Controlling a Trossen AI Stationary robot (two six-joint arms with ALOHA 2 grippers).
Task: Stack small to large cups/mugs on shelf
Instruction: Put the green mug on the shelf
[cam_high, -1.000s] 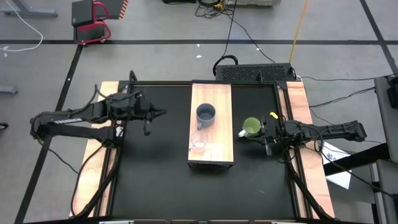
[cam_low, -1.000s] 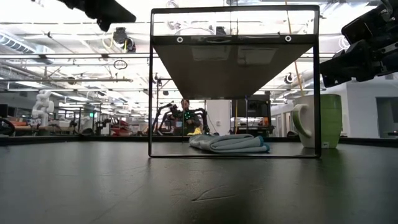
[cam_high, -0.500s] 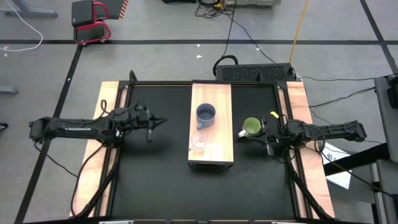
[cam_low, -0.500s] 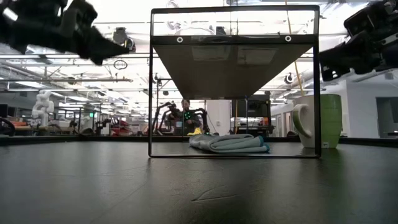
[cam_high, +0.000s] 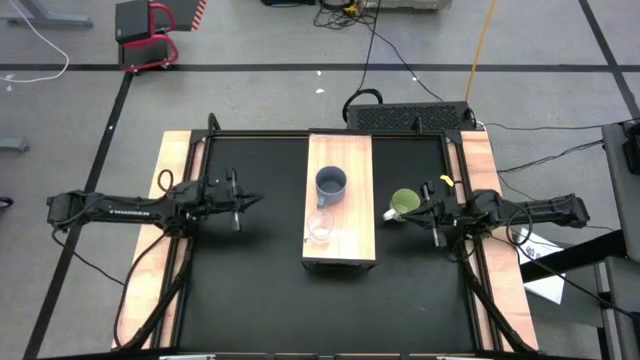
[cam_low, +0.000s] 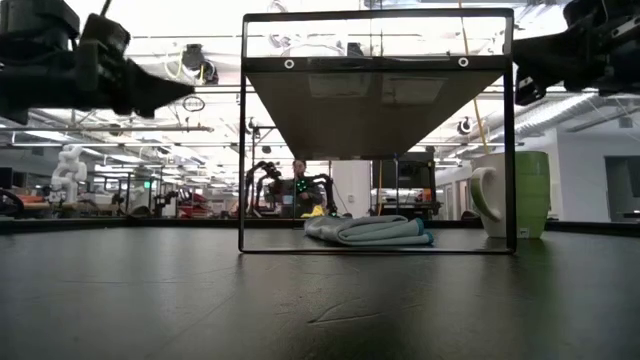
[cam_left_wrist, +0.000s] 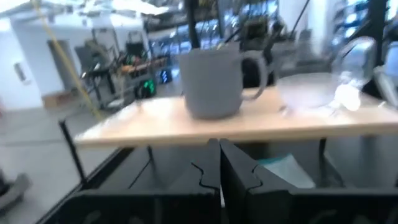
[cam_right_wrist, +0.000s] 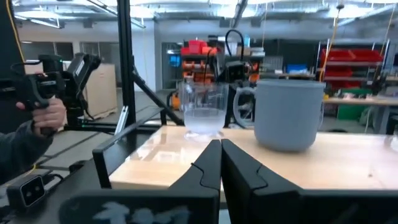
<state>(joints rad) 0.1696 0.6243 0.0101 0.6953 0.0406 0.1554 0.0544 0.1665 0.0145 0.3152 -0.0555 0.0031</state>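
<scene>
Cups come first: on our left, the left gripper (cam_high: 243, 200) hangs with fingers together, well apart from the long light wooden shelf (cam_high: 340, 245), where the clear glass cup (cam_high: 320, 228) and blue-grey handled mug (cam_high: 331, 184) already stand. Right of it, the lime-green mug with pale handle (cam_high: 404, 205) sits on the black table (cam_high: 250, 280); we should open the right gripper (cam_high: 435, 213), fingers together beside it, then grasp squarely.

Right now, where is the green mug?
In the high view, the green mug stands on the black table, right of the shelf, just ahead of the right gripper.
</scene>
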